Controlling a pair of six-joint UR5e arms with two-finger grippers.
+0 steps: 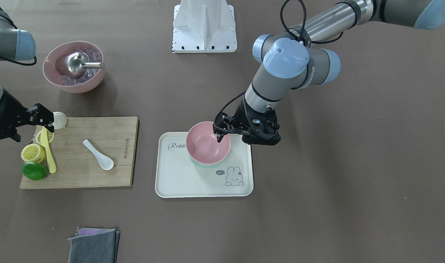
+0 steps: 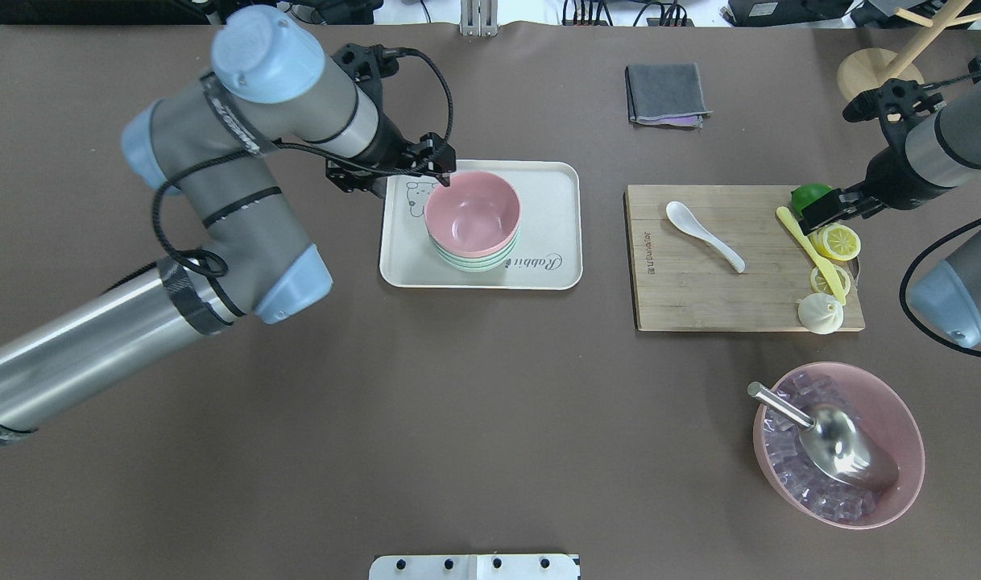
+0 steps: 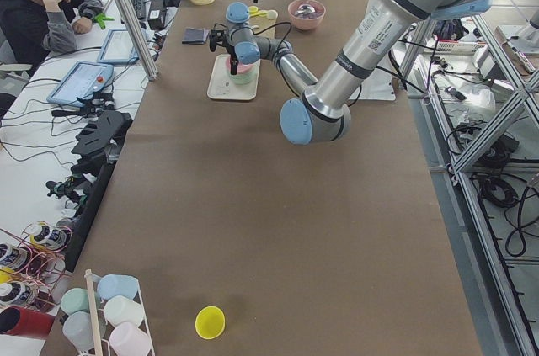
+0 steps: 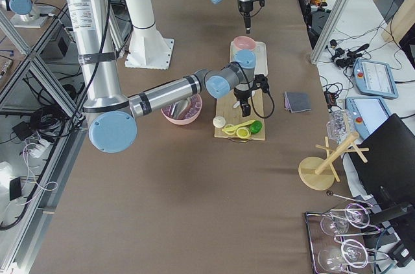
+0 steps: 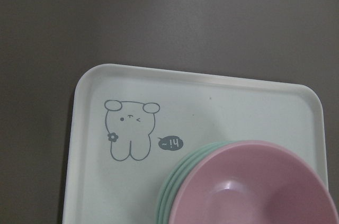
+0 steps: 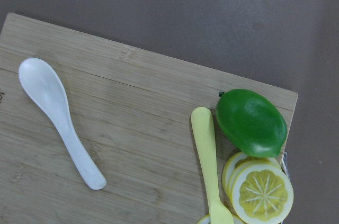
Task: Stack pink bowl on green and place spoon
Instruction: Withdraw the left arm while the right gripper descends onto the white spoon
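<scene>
Front-facing: the pink bowl sits nested on the green bowl on the tray. The left gripper hangs at its rim, and its fingers stand open. Overhead: the spoon lies on the cutting board, with the right gripper beside the lime — fingers apart.

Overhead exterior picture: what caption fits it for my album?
Pink bowl stacked on green bowls on the tray; white spoon lies on the board.
</scene>
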